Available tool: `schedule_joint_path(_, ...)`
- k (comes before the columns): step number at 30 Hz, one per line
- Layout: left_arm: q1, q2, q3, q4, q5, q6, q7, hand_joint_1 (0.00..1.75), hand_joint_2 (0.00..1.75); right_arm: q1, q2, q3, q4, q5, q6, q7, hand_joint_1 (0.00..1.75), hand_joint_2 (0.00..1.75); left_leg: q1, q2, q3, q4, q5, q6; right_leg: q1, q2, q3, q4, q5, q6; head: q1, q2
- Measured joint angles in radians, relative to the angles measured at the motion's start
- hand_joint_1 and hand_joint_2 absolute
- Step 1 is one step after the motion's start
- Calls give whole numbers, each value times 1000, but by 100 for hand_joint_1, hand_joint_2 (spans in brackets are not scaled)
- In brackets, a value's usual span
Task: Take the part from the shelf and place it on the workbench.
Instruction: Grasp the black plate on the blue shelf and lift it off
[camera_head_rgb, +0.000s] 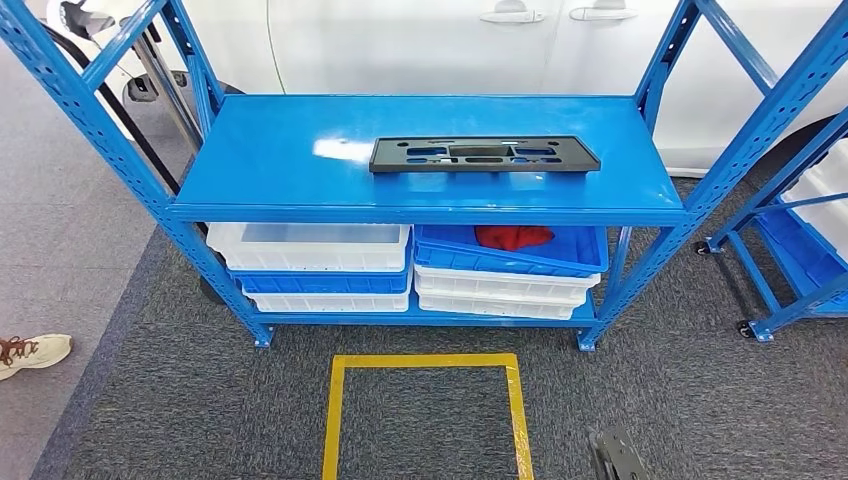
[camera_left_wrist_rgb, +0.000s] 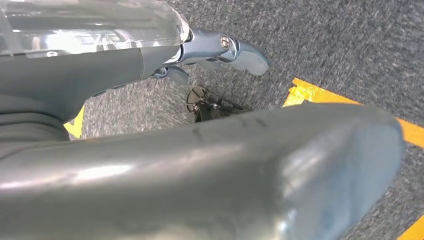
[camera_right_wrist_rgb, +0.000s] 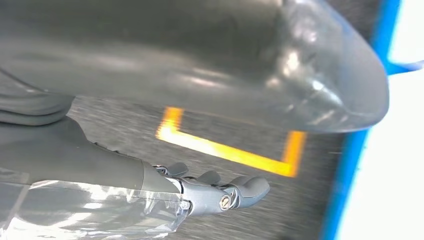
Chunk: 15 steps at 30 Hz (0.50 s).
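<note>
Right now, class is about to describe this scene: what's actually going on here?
Nothing is being handled yet. A black flat part lies untouched on the top of the blue shelf, in front of the robot. The left hand and the right hand both hang over the grey carpet near the yellow taped square, holding nothing. Bins sit on the lower shelf, one with something red inside.

part (camera_head_rgb: 484, 154) on shelf (camera_head_rgb: 270, 150), bins (camera_head_rgb: 310, 247) beneath

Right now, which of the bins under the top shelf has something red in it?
The blue bin on top of the right-hand stack, holding a red item. The white bin topping the left stack looks empty.
</note>
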Motion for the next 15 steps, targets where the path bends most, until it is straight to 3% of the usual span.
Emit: schedule_joint_path(15, -11, 15, -26, 16, 97, 34, 2, 0, 0, -43, 0, 252, -444, -264, 146, -106, 0, 0, 0, 0, 0, 0, 1, 0, 0, 0, 0, 0, 1, 1, 0, 0)
